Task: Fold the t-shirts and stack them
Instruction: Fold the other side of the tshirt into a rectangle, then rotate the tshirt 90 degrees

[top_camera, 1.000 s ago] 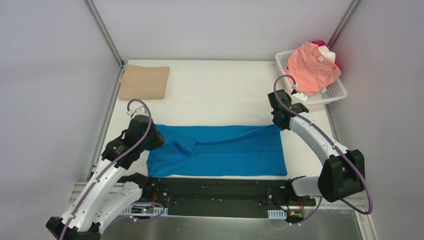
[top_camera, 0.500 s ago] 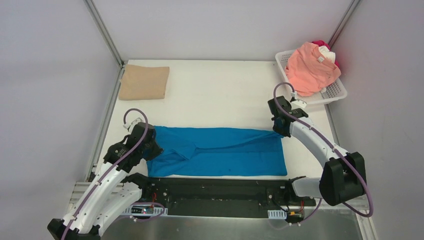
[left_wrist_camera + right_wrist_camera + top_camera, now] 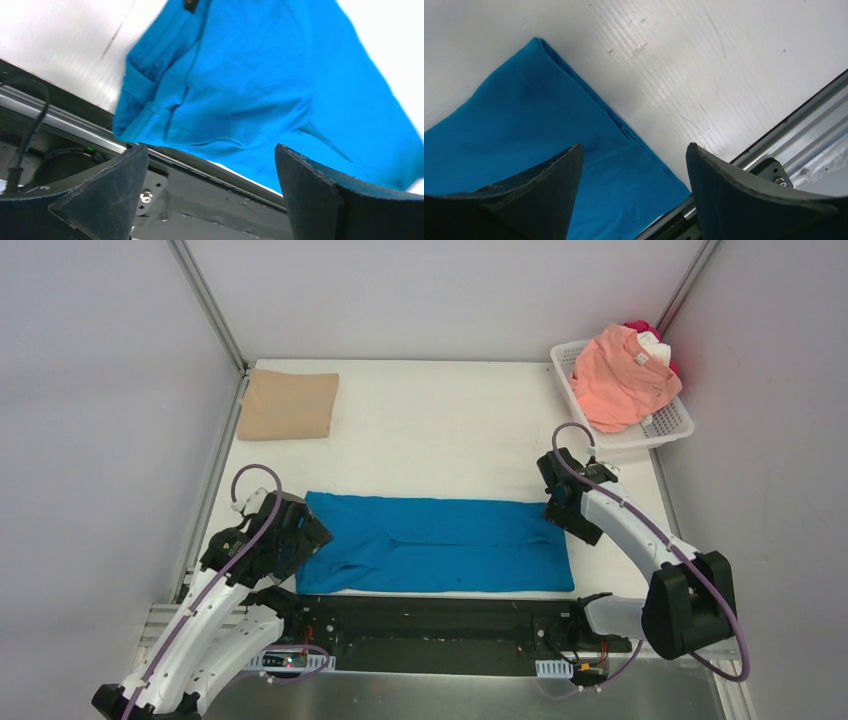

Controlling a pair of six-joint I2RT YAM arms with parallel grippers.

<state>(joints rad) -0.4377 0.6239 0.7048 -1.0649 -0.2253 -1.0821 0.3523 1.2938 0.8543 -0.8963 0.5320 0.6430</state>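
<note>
A bright blue t-shirt (image 3: pixel 440 545) lies flat as a long folded band along the table's near edge. My left gripper (image 3: pixel 305 540) hovers over its left end, jaws wide open and empty; in the left wrist view the blue t-shirt (image 3: pixel 250 75) lies beyond the left gripper (image 3: pixel 210 190). At the shirt's right end my right gripper (image 3: pixel 572 520) is open too, and the right wrist view shows the shirt's corner (image 3: pixel 524 125) under the empty right gripper (image 3: pixel 634 185). A folded tan t-shirt (image 3: pixel 288 403) rests at the back left. A salmon-pink t-shirt (image 3: pixel 620 375) tops white and red ones in a basket.
The white lattice basket (image 3: pixel 672 426) stands at the back right corner. A black rail (image 3: pixel 440 620) with the arm bases runs along the near edge, just below the blue shirt. Metal frame posts rise at both back corners.
Both grippers moved toward the near edge, then opened and let go of the blue t-shirt. The shirt now lies flatter, its top edge straighter.
</note>
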